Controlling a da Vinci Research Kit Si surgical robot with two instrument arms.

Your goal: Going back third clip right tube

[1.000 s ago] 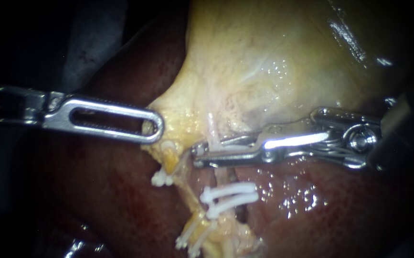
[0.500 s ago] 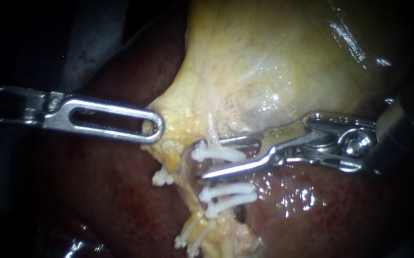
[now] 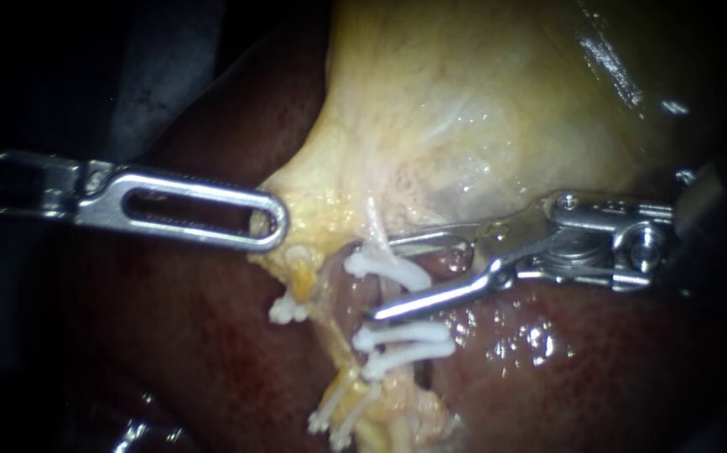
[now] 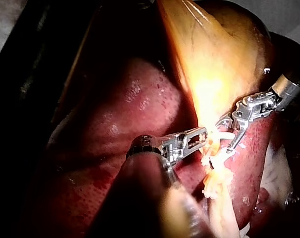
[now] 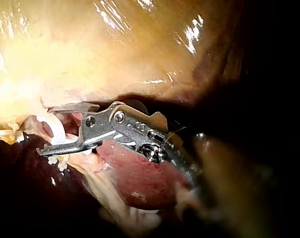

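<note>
The right instrument gapes open astride the topmost clip; withdrawing askew could snag and dislodge it. The left instrument clamps the gallbladder beside that clip.

One left instrument and one right instrument, one liver, one gallbladder, six white clips: three on the right tube, three on the left tube.

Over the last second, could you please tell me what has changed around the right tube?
My right instrument, its jaws shut over the right tube a second ago, has opened them, leaving a new white clip on it, and drawn back slightly to the right. My left instrument and the two lower clips stayed put.
</note>
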